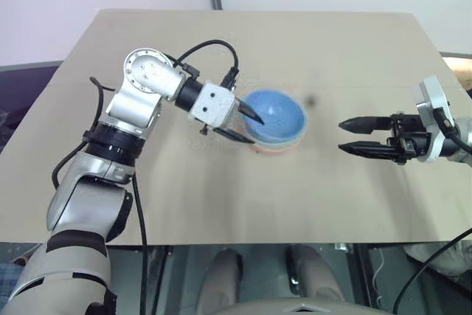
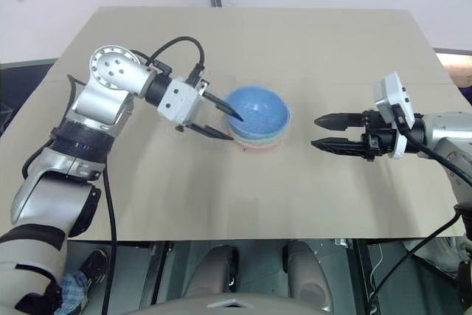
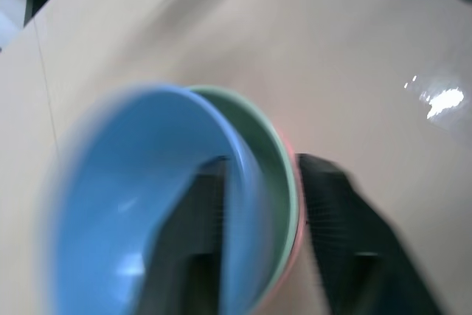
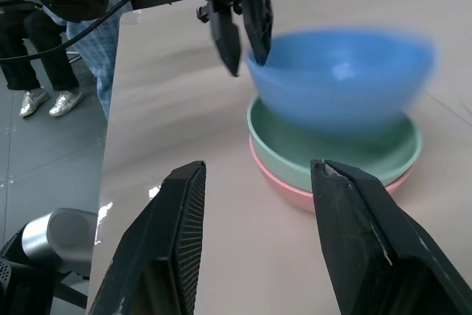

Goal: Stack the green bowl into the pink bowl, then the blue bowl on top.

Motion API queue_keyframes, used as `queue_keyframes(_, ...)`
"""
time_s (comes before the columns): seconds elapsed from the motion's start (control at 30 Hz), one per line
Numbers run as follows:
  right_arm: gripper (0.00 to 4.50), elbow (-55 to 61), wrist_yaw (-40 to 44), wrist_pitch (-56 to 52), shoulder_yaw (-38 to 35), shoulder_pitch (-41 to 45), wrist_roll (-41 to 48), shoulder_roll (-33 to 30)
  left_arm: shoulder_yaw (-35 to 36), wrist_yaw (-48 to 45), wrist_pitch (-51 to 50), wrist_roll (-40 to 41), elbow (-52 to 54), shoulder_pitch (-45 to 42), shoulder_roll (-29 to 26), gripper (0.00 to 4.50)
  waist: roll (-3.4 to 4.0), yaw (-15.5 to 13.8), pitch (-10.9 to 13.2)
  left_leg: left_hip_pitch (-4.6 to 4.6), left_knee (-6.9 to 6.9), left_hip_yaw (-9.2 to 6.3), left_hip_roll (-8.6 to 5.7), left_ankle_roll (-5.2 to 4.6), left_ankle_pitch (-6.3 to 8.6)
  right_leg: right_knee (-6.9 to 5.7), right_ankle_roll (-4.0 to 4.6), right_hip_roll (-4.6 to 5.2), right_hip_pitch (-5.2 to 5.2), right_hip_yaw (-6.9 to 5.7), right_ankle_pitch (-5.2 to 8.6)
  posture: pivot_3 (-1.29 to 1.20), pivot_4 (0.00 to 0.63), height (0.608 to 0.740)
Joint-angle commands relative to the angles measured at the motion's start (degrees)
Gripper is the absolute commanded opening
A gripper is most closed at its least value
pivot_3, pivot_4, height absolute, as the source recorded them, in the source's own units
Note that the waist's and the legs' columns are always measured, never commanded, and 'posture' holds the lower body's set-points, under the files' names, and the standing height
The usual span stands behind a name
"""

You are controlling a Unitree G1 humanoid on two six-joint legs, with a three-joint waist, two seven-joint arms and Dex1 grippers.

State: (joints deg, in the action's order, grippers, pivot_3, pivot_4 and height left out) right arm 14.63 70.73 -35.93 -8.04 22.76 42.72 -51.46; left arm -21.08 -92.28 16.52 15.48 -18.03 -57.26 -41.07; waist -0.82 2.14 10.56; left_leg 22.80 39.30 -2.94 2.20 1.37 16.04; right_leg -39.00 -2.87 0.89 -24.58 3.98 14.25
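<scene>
Black fingers of left gripper (image 1: 239,123) stand apart astride near rim of blue bowl (image 1: 276,114), one inside, one outside; no clamp. Blue bowl, frame centre, sits tilted, not fully seated, in green bowl (image 4: 333,154), itself nested in pink bowl (image 4: 295,191). Right gripper (image 1: 352,136) agape, empty, right of frame, well apart. Step: release of last bowl. Next: draw left gripper clear without dragging rim.

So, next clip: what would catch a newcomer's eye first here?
The stack mid-table: the blue bowl sits, blurred, in the green bowl, which is nested in the pink bowl. The left gripper straddles the blue rim, jaws parted. The right gripper hangs open, apart to the right.
</scene>
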Motion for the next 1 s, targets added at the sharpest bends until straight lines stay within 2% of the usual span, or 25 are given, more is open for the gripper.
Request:
queue_keyframes(0.03,2.54,0.75,0.14,0.92,-2.48,0.22,0.72,-0.55,0.3,-0.22,-0.46,2.3,2.73,-0.05,-1.3,3.02,0.0,0.01,0.0,0.0,0.0,0.0,0.0,0.0,0.0,-0.01,0.0,0.0,0.0,0.0,0.0,0.0,0.15,0.74)
queue_keyframes(0.3,2.54,0.63,0.33,1.11,-2.01,0.42,0.71,-0.29,4.22,-0.22,-4.01,4.42,1.73,-1.5,-3.35,3.02,0.0,0.18,0.0,-0.02,0.0,0.0,0.0,0.0,0.0,-0.02,0.0,-0.01,0.0,0.0,0.0,0.0,0.15,0.74)
queue_keyframes(0.47,2.54,-0.96,0.8,1.94,-2.15,0.49,-0.13,-0.56,10.58,1.78,-12.63,4.34,-0.85,-1.83,-7.76,3.02,0.0,0.32,0.0,-0.02,0.0,0.0,0.01,0.0,0.0,-0.03,0.0,-0.01,0.0,0.0,0.0,0.0,0.15,0.74)
queue_keyframes(0.57,2.54,-2.78,2.02,2.78,-2.7,0.28,-0.97,-1.84,15.34,3.27,-21.4,6.9,0.29,0.23,-11.47,3.02,0.0,0.25,0.0,-0.02,0.0,-0.01,0.01,0.0,0.0,-0.03,0.0,-0.01,0.0,0.0,0.0,0.0,0.15,0.74)
queue_keyframes(0.67,2.54,-6.21,3.25,5.01,-3.48,0.65,-2.5,-2.63,20.53,6.16,-25.59,7.28,2.08,7.44,-16.07,3.02,0.02,0.54,-0.01,-0.05,-0.04,0.04,0.01,0.0,0.0,0.0,0.0,0.0,-0.01,0.03,0.01,0.0,0.15,0.74)
queue_keyframes(0.83,2.54,-9.98,5.77,7.94,-3.66,1.45,-4.6,-4.14,29.62,12.53,-29.9,7.79,6.37,21.49,-20.18,3.02,0.0,0.08,0.0,-0.01,-0.01,-0.09,0.03,0.0,0.0,-0.01,0.0,0.0,0.01,-0.11,0.0,0.0,0.15,0.74)
queue_keyframes(1.0,2.54,-12.87,7.49,11.45,-5.58,-0.4,-6.2,-5.28,42.97,16.27,-35.55,11.75,16.09,39.76,-20.81,3.02,0.0,0.22,0.01,-0.03,-0.09,0.02,0.06,0.0,0.0,0.02,0.01,0.03,-0.02,-0.04,0.01,0.0,0.15,0.74)
